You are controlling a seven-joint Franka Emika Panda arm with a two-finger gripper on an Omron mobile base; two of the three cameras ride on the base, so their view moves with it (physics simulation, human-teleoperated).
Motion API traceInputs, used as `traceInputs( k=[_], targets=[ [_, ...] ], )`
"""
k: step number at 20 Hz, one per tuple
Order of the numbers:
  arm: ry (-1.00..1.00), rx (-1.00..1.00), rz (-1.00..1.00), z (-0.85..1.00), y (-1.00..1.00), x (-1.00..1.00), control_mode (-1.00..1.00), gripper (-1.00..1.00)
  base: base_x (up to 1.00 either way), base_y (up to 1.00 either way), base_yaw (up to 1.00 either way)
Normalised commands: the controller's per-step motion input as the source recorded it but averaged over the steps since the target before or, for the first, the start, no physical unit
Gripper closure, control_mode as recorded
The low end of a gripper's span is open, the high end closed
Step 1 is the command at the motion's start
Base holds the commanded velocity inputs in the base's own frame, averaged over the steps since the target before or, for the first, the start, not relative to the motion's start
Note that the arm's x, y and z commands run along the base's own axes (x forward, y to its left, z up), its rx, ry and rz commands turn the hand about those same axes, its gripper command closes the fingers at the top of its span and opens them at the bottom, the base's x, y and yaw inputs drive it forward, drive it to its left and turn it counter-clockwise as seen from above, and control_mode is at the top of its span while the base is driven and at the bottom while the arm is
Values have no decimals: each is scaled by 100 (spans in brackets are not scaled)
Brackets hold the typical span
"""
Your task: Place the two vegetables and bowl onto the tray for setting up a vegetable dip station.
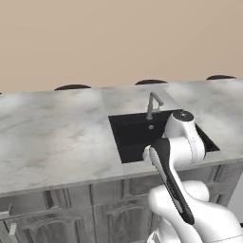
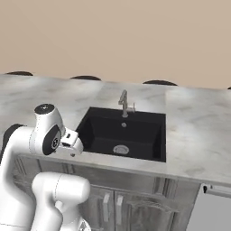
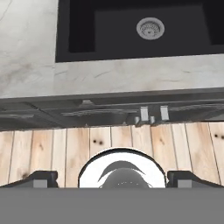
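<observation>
Gripper (image 3: 112,178): jaws spread about as wide as they go, nothing between them, hanging over the wooden floor (image 3: 52,151) in front of the cabinets (image 3: 109,113)
Arm (image 1: 182,142): folded up close in front of the counter
Sink (image 2: 122,133): black basin set into the marble counter (image 1: 52,133), drain (image 3: 150,28) at the bottom, faucet (image 2: 125,103) behind it
Vegetables, bowl, tray: can't spot any of them from these angles, so no idea where they sit
</observation>
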Motion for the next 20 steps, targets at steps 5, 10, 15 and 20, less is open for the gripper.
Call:
traceInputs(
  k=[5,10,15,20],
  targets=[
    [0,0,0,0,0,0,100,-100,9,68,0],
    [0,0,0,0,0,0,100,-100,10,68,0],
    [0,0,0,0,0,0,100,-100,10,68,-2],
    [0,0,0,0,0,0,100,-100,10,67,-4]
  ],
)
